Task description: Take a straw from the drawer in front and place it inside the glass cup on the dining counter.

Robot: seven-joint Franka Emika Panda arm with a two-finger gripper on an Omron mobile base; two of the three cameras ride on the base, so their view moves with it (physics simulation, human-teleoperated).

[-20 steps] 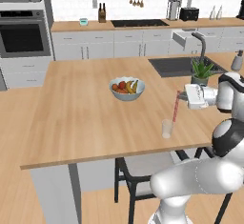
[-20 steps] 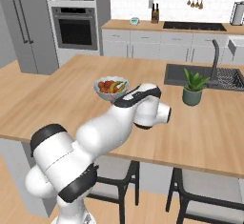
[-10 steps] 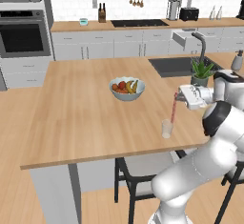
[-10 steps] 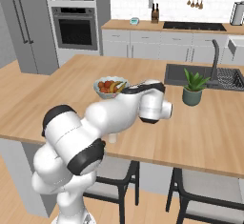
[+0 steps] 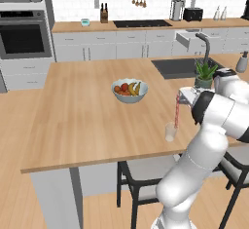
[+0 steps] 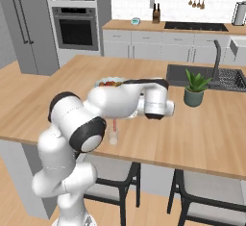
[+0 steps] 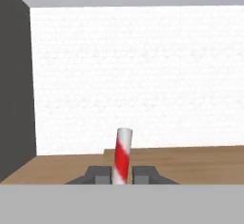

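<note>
Straw, red and white striped, stands close to upright with its long axis running top to bottom, and its lower end reaches down to the mouth of the glass cup. From the left base camera the tip looks level with the cup's rim or just inside it; whether it has passed the rim I cannot tell. In the right base view the straw shows as a short pink stroke right above the cup, so the two line up from that side, but in the left base view the straw is off to the right, at the cup's right edge.

The fingers are clenched on the straw, one on each side of it, gripping near its upper part so that most of its length hangs below the hand toward the cup. In the left base view the gripper sits just beside the straw's top end, above and slightly right of the cup.

The cup rests on the light wood table near its front edge, apart from the fruit bowl further back. A potted plant stands behind the arm beside the sink.

My judgement: the coming move turns on bringing the straw's axis over the cup's opening, lowering straight down, then letting go so it leans on the rim inside the glass.
</note>
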